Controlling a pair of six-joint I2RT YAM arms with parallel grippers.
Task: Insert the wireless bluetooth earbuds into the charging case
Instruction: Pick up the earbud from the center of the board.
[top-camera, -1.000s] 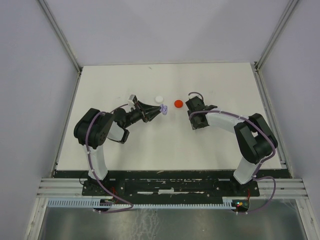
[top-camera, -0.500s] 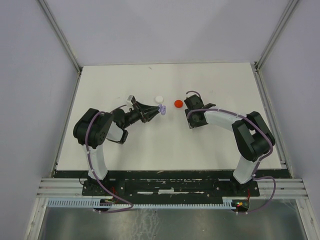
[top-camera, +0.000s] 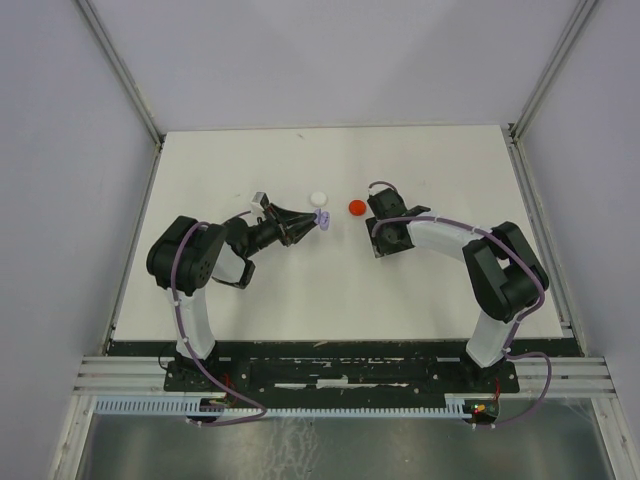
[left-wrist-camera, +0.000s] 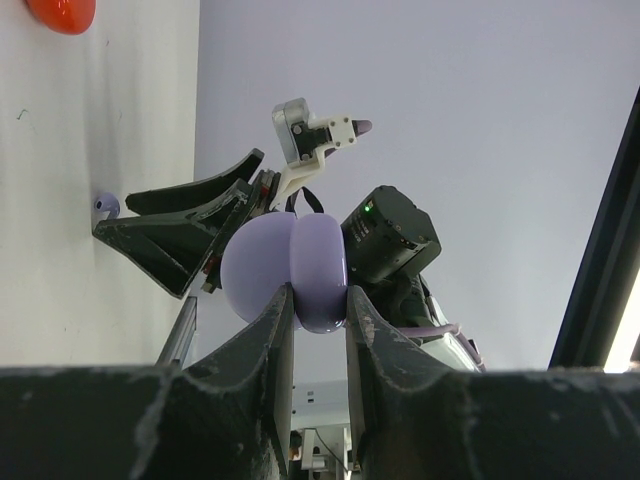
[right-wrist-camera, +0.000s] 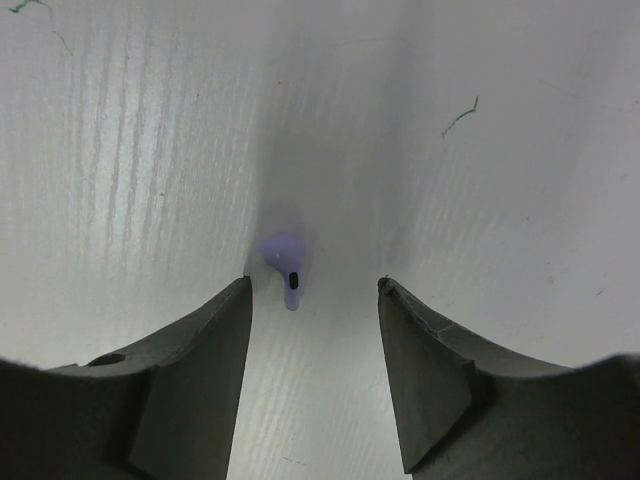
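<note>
A pale purple earbud (right-wrist-camera: 288, 268) lay on the counter (right-wrist-camera: 480, 200) between the spread fingers of the right pincer (right-wrist-camera: 312, 292), nearer the 9 o'clock one, apparently lined up for a pick. That arm angled inward, wrist turned down. The left pincer (left-wrist-camera: 318, 302), stretched toward 3 o'clock, clamped the purple charging case (left-wrist-camera: 288, 265) aloft, likely presenting it.
</note>
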